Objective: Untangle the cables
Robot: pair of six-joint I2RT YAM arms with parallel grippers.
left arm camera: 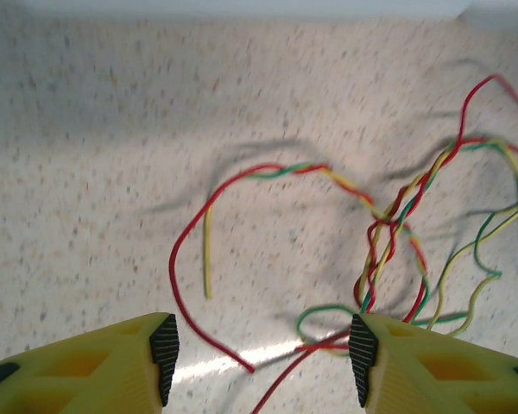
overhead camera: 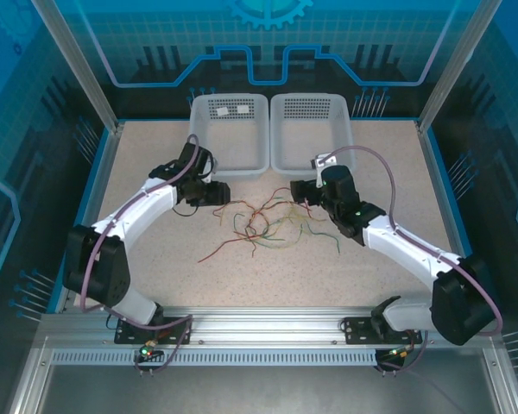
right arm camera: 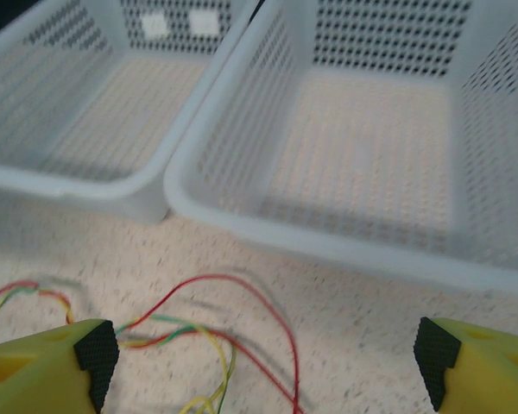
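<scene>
The cables, thin red, green and yellow wires, lie twisted together in a loose tangle on the speckled table between the two arms. In the left wrist view the cables curl in braided loops ahead of my left gripper, which is open, with a red strand and a green loop lying on the table between its fingers. My left gripper sits at the tangle's left edge. My right gripper is at the tangle's right edge. It stands wide open over red, green and yellow strands, gripping nothing.
Two white perforated baskets stand side by side at the back of the table, close behind both grippers. In the right wrist view the right basket's rim lies just beyond the strands.
</scene>
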